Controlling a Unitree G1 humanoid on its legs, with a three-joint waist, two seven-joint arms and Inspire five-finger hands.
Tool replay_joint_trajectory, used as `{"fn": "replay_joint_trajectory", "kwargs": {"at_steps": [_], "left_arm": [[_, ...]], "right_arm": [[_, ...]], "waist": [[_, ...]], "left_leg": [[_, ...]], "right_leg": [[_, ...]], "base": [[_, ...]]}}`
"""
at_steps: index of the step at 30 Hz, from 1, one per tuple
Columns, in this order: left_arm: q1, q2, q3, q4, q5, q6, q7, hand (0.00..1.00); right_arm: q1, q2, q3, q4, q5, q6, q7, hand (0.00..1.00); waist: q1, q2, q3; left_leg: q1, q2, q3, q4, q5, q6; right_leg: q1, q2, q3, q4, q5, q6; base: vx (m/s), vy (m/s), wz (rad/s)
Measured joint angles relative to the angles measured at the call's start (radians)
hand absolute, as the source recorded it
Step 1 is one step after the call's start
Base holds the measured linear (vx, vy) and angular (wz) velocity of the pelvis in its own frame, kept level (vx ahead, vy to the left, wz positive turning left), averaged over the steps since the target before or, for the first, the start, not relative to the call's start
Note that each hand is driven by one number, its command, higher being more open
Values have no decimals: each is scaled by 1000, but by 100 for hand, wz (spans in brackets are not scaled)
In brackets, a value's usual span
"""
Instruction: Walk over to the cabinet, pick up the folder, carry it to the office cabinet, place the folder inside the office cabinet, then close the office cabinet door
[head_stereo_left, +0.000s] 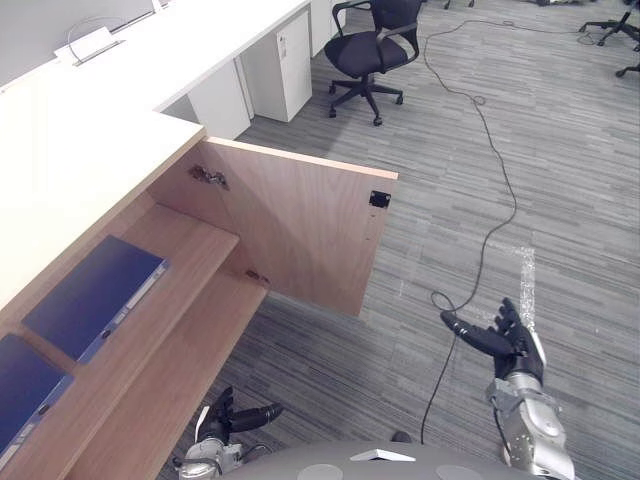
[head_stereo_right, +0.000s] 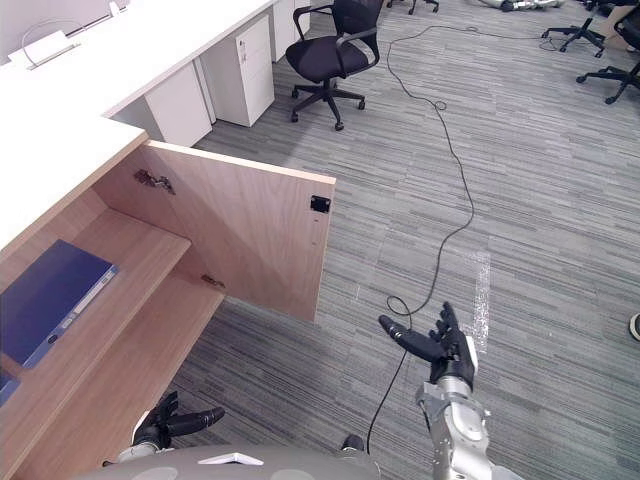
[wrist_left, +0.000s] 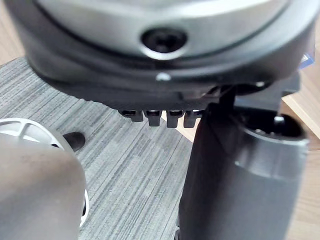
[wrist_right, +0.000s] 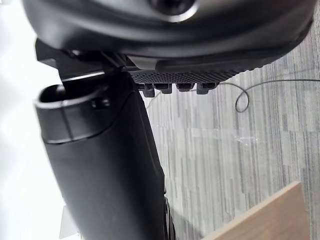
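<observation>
The office cabinet (head_stereo_left: 60, 180) stands at my left with its wooden door (head_stereo_left: 290, 225) swung wide open over the grey carpet. A dark blue folder (head_stereo_left: 95, 295) lies flat on the upper wooden shelf (head_stereo_left: 185, 245) inside. A second blue folder (head_stereo_left: 25, 385) lies beside it, nearer to me. My left hand (head_stereo_left: 235, 418) hangs low by the cabinet's bottom shelf, its fingers relaxed and holding nothing. My right hand (head_stereo_left: 505, 340) is out over the carpet at the lower right, well away from the door, with fingers spread straight and empty.
A black office chair (head_stereo_left: 370, 45) stands beyond the door beside a white drawer unit (head_stereo_left: 280, 65) under a long white desk (head_stereo_left: 190, 40). More chair bases (head_stereo_left: 615, 30) show at the far right. A white tape mark (head_stereo_left: 527, 275) lies on the carpet.
</observation>
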Motion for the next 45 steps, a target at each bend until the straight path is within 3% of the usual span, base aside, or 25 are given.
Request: {"fn": "replay_joint_trajectory", "kwargs": {"at_steps": [9, 10, 11, 13, 14, 16, 20, 26, 34, 38, 45], "left_arm": [[49, 11, -1, 18, -12, -1, -16, 100], [54, 13, 2, 23, -14, -3, -26, 100], [70, 19, -23, 21, -24, -19, -23, 100], [66, 17, -41, 9, -58, -31, -23, 100], [58, 20, -46, 7, -59, -39, -27, 100], [53, 25, -50, -3, -59, -41, -28, 100], [47, 41, -50, -2, -59, -41, -27, 100], [32, 44, -58, 11, -67, -40, -22, 100], [33, 40, -61, -7, -72, -40, -10, 100], [39, 41, -58, -29, -90, -43, -5, 100], [39, 42, -61, -51, -90, -45, 0, 100]], "right_arm": [[-224, -389, -72, 142, 64, -2, -11, 100], [-303, -441, -52, 215, 63, 1, -3, 100], [-722, -701, 237, 607, 64, 13, -36, 100], [-855, -769, 292, 615, 59, -2, -42, 100], [-944, -769, 348, 586, 41, -26, -15, 100], [-963, -766, 387, 585, -27, -29, -5, 100], [-969, -735, 408, 620, -102, -25, -5, 100], [-1001, -668, 410, 756, -140, 42, -24, 100], [-1003, -522, 431, 756, -141, 43, -19, 100], [-1003, -513, 438, 756, -141, 43, -21, 100], [-1003, -485, 438, 758, -178, 43, -28, 100]], "waist": [[-4, -26, -21], [-3, -35, -22], [31, -38, -24], [71, -40, -24], [94, -47, -26], [117, -55, -28], [113, -77, -25], [130, -77, -23], [139, -84, -9], [137, -98, 21], [140, -89, 55]], "left_leg": [[-51, -18, -35, 7, 13, 20], [-70, -18, -50, 12, 16, 25], [-102, -17, -86, 38, 17, 35], [-129, -20, -123, 29, 32, 47], [-150, -23, -151, 30, 43, 52], [-156, -25, -158, 33, 44, 53], [-173, -32, -175, 40, 46, 56], [-191, -38, -202, 32, 54, 64], [-183, -68, -210, -19, 86, 73], [-174, -75, -203, -19, 86, 74], [-172, -89, -204, -39, 96, 88]], "right_leg": [[-28, -14, -16, -1, 19, 3], [-29, -14, -29, 0, 24, 4], [-30, -17, -52, 0, 37, -3], [-29, -16, -84, 0, 37, -5], [-26, -15, -112, 0, 37, -5], [-26, -18, -116, 0, 37, -6], [-28, -24, -131, 0, 38, -6], [-28, -24, -156, 0, 38, -7], [-35, -42, -167, -1, 42, -7], [-34, -49, -163, -7, 49, -6], [-40, -58, -164, -7, 52, -3]], "base": [[-79, -7, 8], [-131, -16, 43], [-155, -14, 57], [-127, -26, 68], [-67, -36, 54], [-28, -16, 23], [3, 0, 10], [5, -1, 11], [-7, 5, 5], [-24, 3, -4], [-10, -2, -1]]}}
